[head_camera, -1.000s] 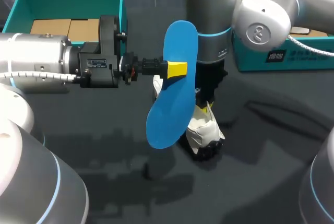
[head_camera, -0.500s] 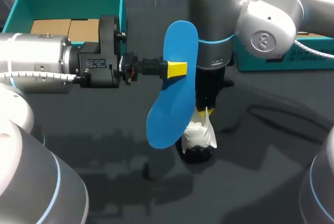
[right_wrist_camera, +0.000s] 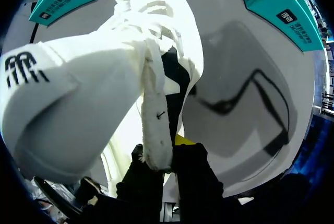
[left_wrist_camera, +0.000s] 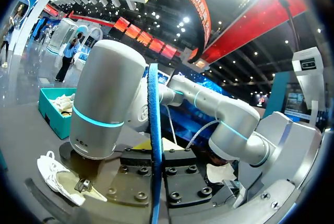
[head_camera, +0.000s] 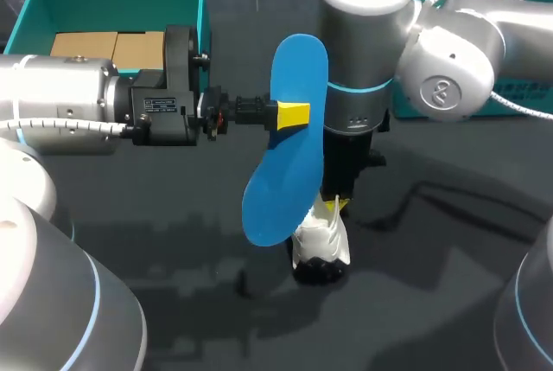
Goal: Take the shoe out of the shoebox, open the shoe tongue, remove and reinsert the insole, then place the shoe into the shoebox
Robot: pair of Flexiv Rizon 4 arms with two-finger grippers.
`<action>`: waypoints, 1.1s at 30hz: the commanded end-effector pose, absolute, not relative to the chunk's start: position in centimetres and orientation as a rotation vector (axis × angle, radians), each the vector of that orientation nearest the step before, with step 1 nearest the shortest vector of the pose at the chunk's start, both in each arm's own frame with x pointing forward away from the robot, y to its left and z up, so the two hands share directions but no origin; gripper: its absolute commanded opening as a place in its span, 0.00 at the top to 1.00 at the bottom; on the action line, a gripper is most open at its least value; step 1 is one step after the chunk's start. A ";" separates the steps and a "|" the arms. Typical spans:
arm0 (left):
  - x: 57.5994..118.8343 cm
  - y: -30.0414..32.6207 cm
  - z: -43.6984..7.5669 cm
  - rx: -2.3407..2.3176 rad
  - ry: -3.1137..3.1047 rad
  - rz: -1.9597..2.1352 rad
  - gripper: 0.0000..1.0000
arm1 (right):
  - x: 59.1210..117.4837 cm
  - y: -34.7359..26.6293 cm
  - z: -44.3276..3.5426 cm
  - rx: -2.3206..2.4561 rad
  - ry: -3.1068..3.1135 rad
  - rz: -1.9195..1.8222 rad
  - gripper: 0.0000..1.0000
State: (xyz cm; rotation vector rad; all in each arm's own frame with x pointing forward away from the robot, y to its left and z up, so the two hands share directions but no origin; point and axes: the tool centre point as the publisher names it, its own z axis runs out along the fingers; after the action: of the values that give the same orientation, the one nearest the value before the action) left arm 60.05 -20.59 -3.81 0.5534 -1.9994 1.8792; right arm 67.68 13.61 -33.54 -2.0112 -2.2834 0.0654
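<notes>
- Above the middle of the tabletop (head_camera: 155, 215), the blue insole (head_camera: 285, 189) is held upright in the air, pinched at one long edge by the left tool (head_camera: 292, 115). Its removal from the shoe is therefore judged done.
- Just beside and below the insole, the white shoe (head_camera: 320, 237) is hung from the right tool (head_camera: 340, 205), which is clamped on the cloth rim of the opening. Whether the low end is touching the tabletop cannot be told.
- The shoe is well apart from the teal shoebox (head_camera: 112, 3) at the far left, where only cardboard (head_camera: 108, 44) is seen inside, so the taking-out is done too.
- Left to do, as judged: the insole is to be put back in and the shoe returned to the shoebox.
- In the right wrist view the pinch is shown close up. A strip of rim on the shoe (right_wrist_camera: 104, 78) is caught between two dark fingers, which is seen in the head view too.
- In the left wrist view the insole (left_wrist_camera: 154, 145) is seen edge-on as a thin blue line, with the shoe (left_wrist_camera: 60, 178) low beside it.
</notes>
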 end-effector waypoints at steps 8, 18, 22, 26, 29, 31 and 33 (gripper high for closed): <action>60.1 -20.8 -3.9 0.553 -1.997 1.882 1.00 | 67.1 13.4 -34.8 -1.950 -2.285 0.049 1.00; 60.1 -20.8 -3.9 0.553 -1.997 1.882 1.00 | 67.2 13.3 -35.7 -1.896 -2.292 0.038 1.00; 60.1 -20.8 -3.9 0.553 -1.997 1.882 1.00 | 67.2 13.2 -36.2 -1.883 -2.283 0.032 1.00; 60.1 -20.8 -3.9 0.553 -1.997 1.882 1.00 | 67.2 13.1 -36.5 -1.877 -2.275 0.034 1.00; 60.1 -20.8 -3.9 0.553 -1.997 1.882 1.00 | 67.3 13.0 -36.9 -1.859 -2.275 0.031 1.00; 60.1 -20.8 -3.9 0.553 -1.997 1.882 1.00 | 67.5 13.0 -37.2 -1.847 -2.276 0.028 1.00; 60.1 -20.8 -3.9 0.553 -1.997 1.882 1.00 | 67.5 12.9 -37.4 -1.837 -2.274 0.026 1.00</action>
State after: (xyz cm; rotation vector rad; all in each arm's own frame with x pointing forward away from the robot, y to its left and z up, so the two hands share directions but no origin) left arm 60.05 -20.59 -3.81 0.5534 -1.9994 1.8792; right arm 67.33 13.05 -36.93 -1.8451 -2.2822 0.0359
